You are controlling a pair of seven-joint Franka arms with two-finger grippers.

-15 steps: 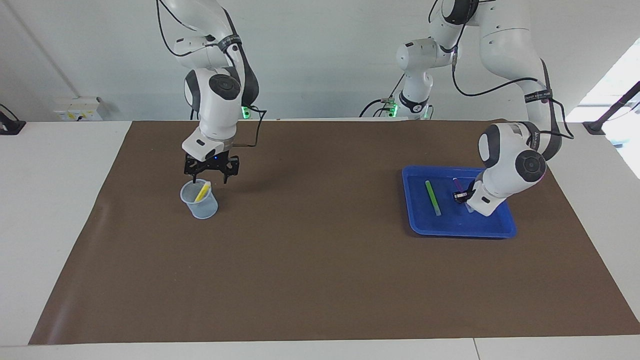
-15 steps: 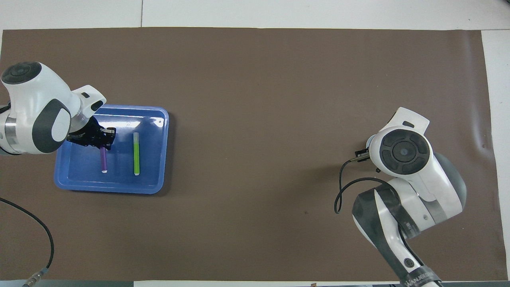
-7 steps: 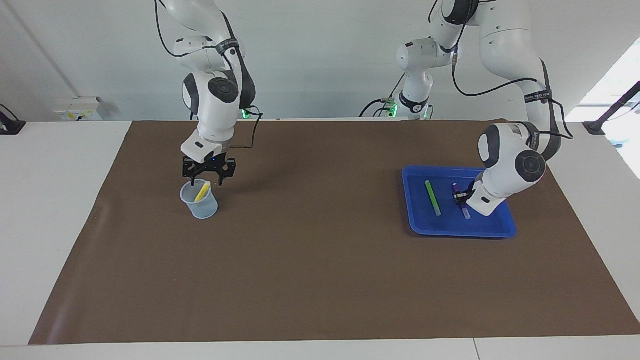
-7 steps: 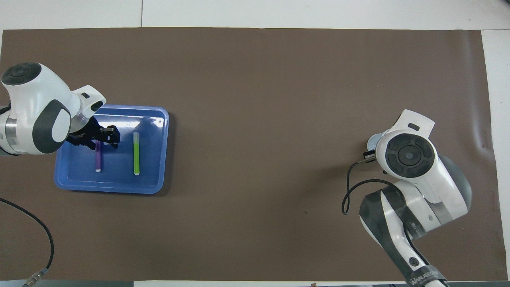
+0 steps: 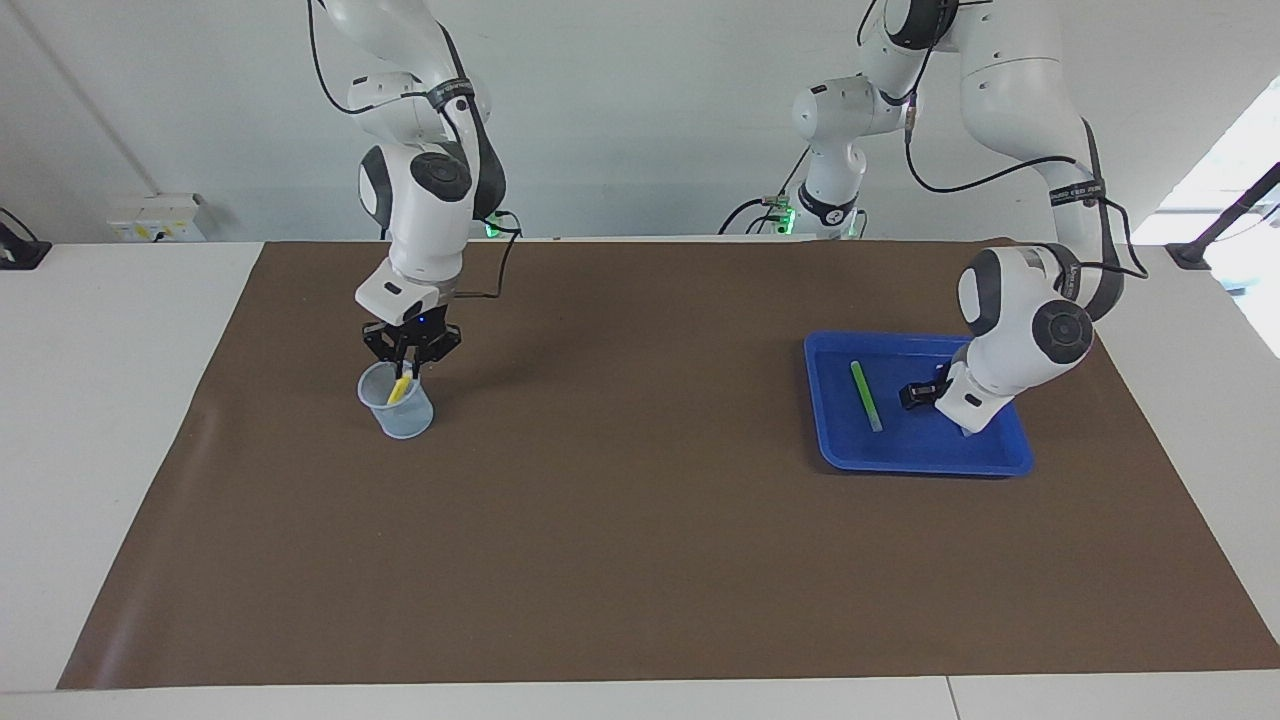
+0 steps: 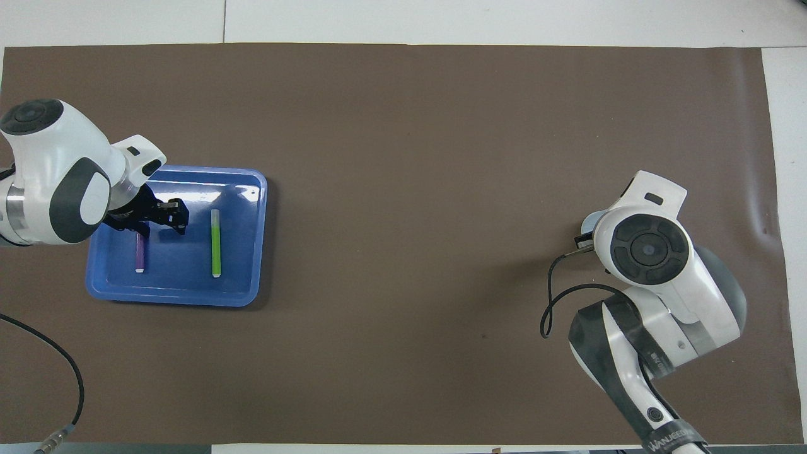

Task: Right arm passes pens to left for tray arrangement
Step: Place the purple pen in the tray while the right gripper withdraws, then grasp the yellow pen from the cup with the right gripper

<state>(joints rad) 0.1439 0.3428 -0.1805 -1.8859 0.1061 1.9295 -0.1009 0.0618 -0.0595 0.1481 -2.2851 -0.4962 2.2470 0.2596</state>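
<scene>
I see the worktop (image 5: 120,400) under a brown mat (image 5: 640,520) that covers nearly all of it.

My right arm (image 5: 420,190) comes down at its own end of the worktop, and its tool (image 5: 403,368) sits at the mouth of the pale translucent cup (image 5: 398,405). The fingertips are pressed together on the upper end of the yellow pen (image 5: 400,388), which leans inside the cup with its lower part below the rim. In the overhead view the arm's wrist covers both the tool and most of the cup.

My left arm (image 6: 57,170) reaches low over the blue tray (image 6: 246,189) at its end of the worktop. Its tool (image 6: 162,217) has its fingers spread and pinches nothing; it hangs just over the tray floor between the two pens lying there.

The green pen (image 6: 215,243) lies flat in the tray on the side toward the right arm's end. The purple pen (image 6: 139,253) lies flat beside it, parallel, toward the left arm's end, its upper part hidden under the tool's body.
</scene>
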